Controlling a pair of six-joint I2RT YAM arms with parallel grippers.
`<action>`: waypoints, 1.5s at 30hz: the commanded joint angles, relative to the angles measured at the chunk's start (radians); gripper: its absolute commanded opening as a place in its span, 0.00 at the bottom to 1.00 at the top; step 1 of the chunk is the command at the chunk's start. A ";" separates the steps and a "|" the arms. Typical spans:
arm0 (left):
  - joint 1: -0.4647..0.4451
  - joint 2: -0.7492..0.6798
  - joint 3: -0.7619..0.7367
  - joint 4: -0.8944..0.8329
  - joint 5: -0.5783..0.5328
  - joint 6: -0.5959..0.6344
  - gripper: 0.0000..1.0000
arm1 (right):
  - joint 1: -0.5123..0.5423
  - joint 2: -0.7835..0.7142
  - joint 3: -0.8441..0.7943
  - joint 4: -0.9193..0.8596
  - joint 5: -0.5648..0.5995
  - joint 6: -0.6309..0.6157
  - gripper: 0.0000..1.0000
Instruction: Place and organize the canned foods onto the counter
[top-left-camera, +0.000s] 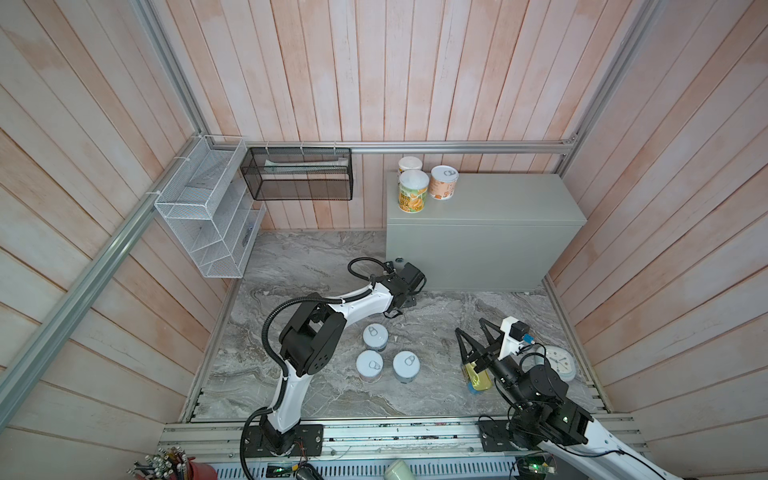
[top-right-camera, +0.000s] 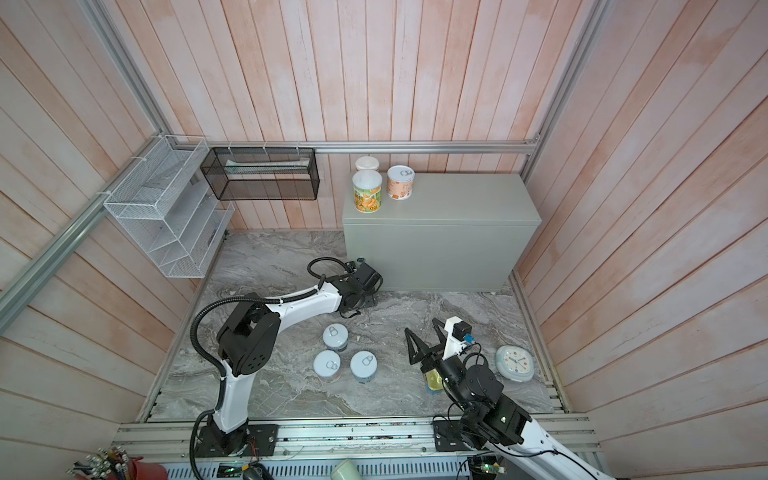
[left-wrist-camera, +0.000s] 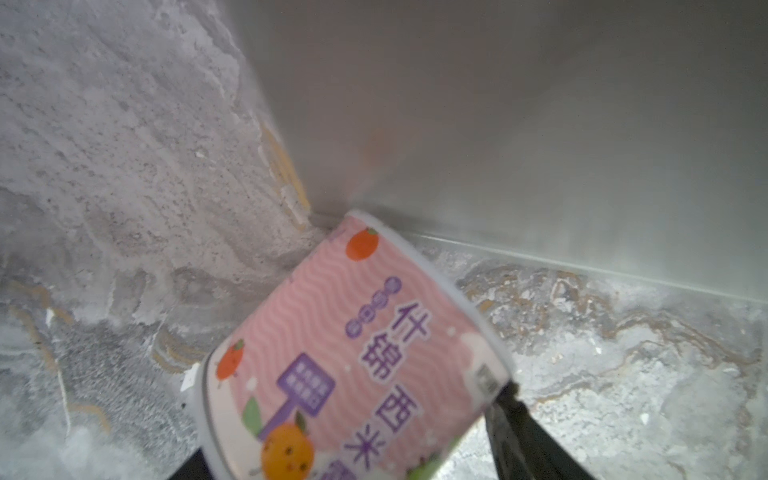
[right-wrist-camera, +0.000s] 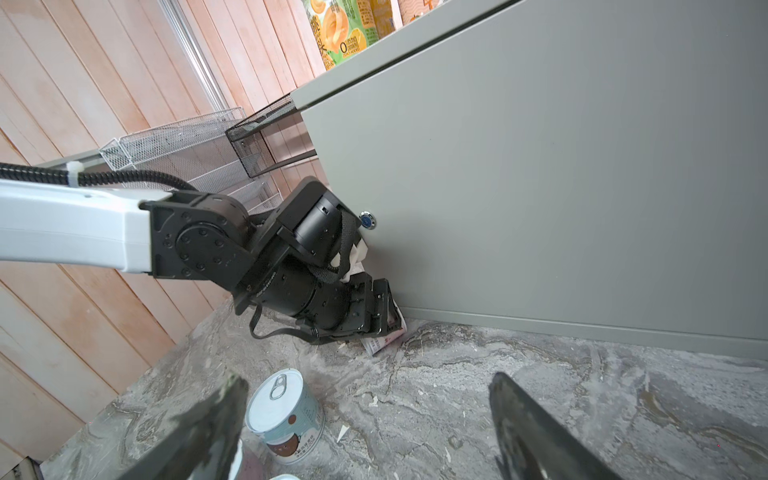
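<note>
1. My left gripper (right-wrist-camera: 380, 309) clamps the tilted pink-labelled round can (left-wrist-camera: 353, 353), low beside the front of the light-grey metal box counter (top-left-camera: 498, 199). Lifting straight up could catch the top lip (tight there).
2. My right gripper (top-left-camera: 469, 326) hangs empty, jaws wide, by the flat gold oblong tin (top-left-camera: 478, 378), which may skid.

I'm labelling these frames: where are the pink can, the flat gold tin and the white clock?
pink can (left-wrist-camera: 353, 353): left wrist view, on its pink label.
gold tin (top-left-camera: 478, 380): in a top view, on its shiny lid.
clock (top-right-camera: 514, 363): in a top view, on its white dial.
</note>
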 joint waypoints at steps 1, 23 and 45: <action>0.041 -0.083 -0.096 0.022 -0.033 -0.028 0.81 | -0.003 -0.020 0.028 -0.035 -0.017 0.021 0.91; 0.182 -0.191 -0.030 -0.019 -0.157 0.585 1.00 | -0.003 0.145 0.032 0.054 -0.083 0.074 0.91; 0.555 0.003 0.159 -0.056 0.064 0.776 1.00 | -0.003 0.370 0.103 0.087 -0.112 0.077 0.91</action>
